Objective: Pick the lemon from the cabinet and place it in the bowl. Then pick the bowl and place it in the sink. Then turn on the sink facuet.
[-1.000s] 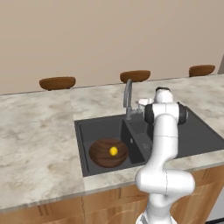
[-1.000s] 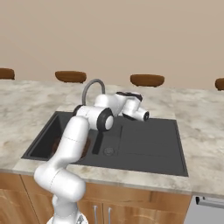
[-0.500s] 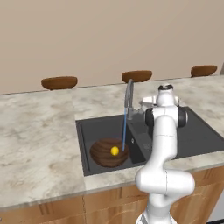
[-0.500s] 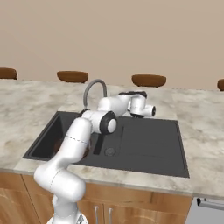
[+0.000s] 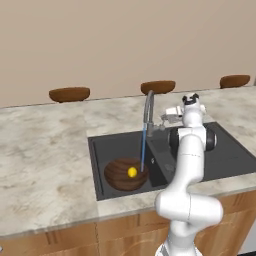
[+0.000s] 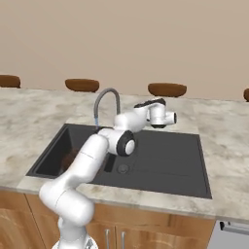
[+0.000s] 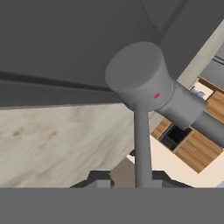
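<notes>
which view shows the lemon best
The left base view: the lemon lies in plain sight in the bowl, in the sink's left basin under the running faucet. In the right base view, the arm hides that basin.

Left base view: set behind the arm on its left, facing forward and down over the tabletop [image 5: 45, 150], mid-range. Right base view: set behind on the right, same facing, similar range. Both cover the sink [image 5: 230, 157] [image 6: 170, 165], the sink facuet [image 5: 148, 112] [image 6: 104, 99] and the stools [image 5: 69, 93] [image 6: 167, 89] along the far edge. Hand view: very close to the facuet's side lever [image 7: 142, 131], sharply rolled
</notes>
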Robot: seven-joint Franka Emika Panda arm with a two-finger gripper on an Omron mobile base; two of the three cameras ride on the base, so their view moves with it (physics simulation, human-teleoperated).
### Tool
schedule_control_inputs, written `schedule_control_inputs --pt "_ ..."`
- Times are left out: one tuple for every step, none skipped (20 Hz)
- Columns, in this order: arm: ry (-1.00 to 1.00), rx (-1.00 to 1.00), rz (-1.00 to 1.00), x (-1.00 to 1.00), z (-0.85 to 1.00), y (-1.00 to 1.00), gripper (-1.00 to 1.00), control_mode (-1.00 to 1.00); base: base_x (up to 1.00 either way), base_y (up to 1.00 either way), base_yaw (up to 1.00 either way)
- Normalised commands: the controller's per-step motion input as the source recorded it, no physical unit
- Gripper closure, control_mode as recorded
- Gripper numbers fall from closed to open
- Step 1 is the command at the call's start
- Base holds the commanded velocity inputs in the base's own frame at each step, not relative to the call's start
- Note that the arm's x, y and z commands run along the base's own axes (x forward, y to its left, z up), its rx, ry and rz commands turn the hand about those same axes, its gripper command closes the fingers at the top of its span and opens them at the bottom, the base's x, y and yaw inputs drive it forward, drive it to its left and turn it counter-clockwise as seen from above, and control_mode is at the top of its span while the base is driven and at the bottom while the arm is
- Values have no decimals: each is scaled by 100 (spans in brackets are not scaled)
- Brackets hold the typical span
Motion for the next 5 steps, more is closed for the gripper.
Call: schedule_control_inputs --pt "0 7 -6 -28 -6 -10 100 -100 0 0 0" --pt "0 4 -5 0 0 -12 100 -100 0 0 0" --pt "0 0 0 0 0 0 100 -100 0 0 0" --pt "0 0 0 0 0 0 100 -100 0 0 0" --pt "0 0 0 0 0 0 100 -100 0 0 0"
